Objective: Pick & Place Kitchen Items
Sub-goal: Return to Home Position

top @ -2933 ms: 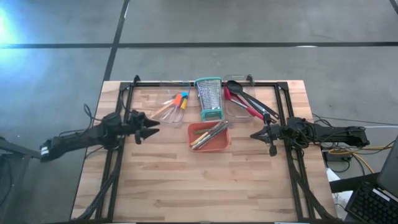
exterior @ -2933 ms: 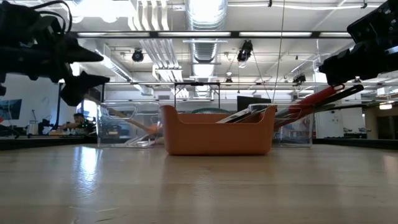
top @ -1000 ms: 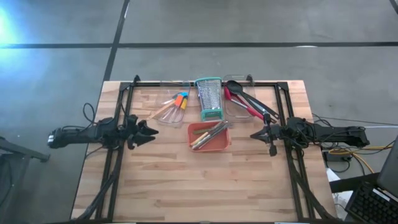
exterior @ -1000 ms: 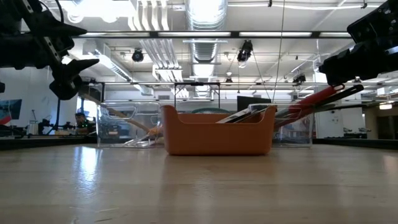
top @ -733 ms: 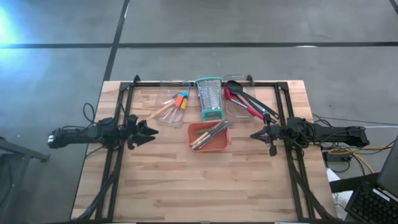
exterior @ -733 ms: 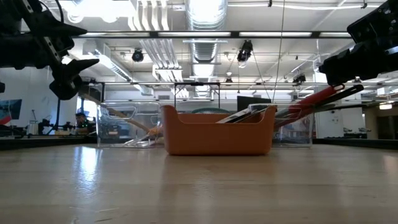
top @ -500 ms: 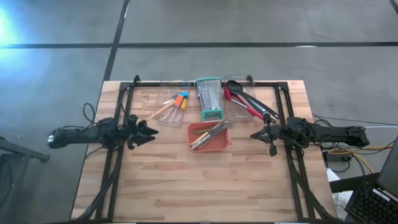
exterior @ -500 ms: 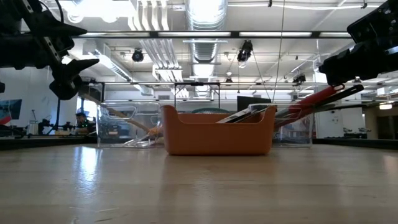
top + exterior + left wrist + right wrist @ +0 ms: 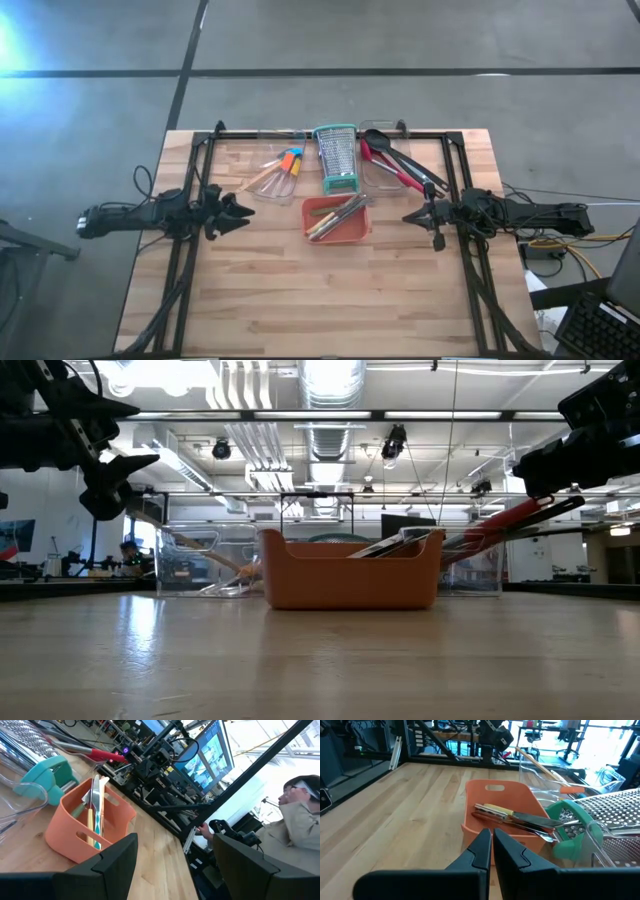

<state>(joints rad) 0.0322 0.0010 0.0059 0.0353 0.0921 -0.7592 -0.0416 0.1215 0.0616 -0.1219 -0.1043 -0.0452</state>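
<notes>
- Two grippers hang empty above the wooden table. The left gripper is at centre left of the high view, fingers spread wide. The right gripper is at centre right, fingers pinched almost together.
- Kitchen items lie between them, upper middle:
  - colour-handled tools in the left clear bin
  - knives in the orange tray
  - black and red spoons in the right clear bin
- One steel grater lies between the bins.

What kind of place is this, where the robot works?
Probably a robotics lab in an industrial hall: bare ceiling ducts overhead, lit computer monitors beyond the wooden table, and a concrete floor around it.
</notes>
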